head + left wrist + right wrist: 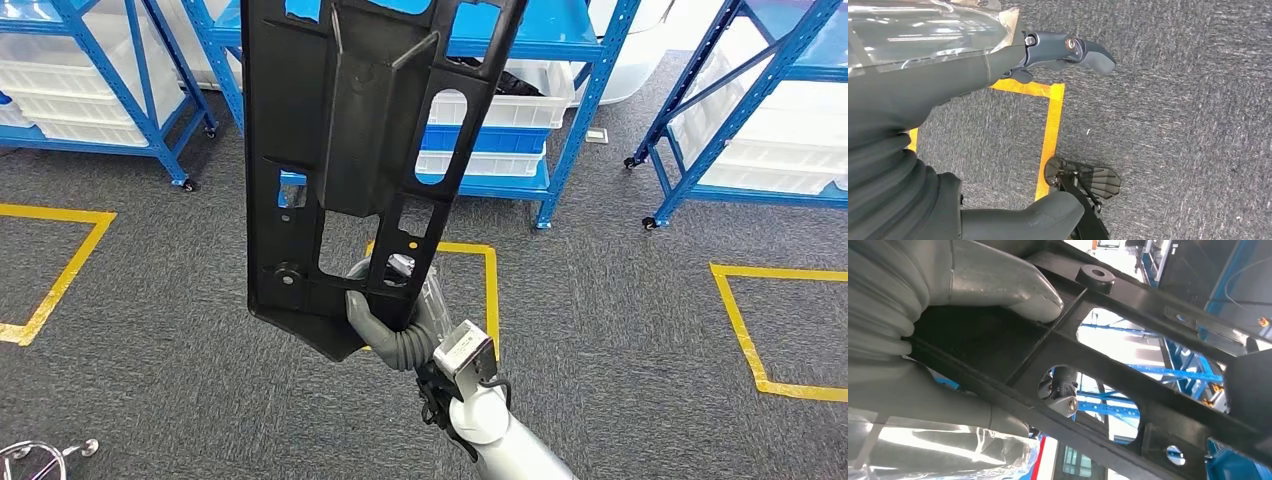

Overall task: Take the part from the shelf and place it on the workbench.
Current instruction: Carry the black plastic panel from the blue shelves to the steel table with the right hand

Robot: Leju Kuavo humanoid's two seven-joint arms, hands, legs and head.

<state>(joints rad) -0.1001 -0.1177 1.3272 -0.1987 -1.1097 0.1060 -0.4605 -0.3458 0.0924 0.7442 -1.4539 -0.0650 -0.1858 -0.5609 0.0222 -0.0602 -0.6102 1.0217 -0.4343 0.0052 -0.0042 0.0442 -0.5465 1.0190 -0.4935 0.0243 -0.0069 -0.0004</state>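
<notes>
A long black plastic part (pixel 350 150) with several cut-out slots stands upright in the middle of the head view, reaching past the top edge. My right hand (pixel 385 320) grips its lower end, thumb on the near face. In the right wrist view the thumb (pixel 1008 287) presses on the part (pixel 1128 375) and a dark fingertip (pixel 1063 400) shows through a slot. My left hand (pixel 998 125) hangs over the carpet with nothing in it, fingers (pixel 1073 50) stretched out and apart from the thumb.
Blue metal shelves (pixel 580 110) with white bins (pixel 490 105) stand ahead, more at left (pixel 100 90) and right (pixel 760 130). Yellow tape squares (pixel 740 320) mark the grey carpet. A chrome chair base (pixel 40 455) sits at the lower left.
</notes>
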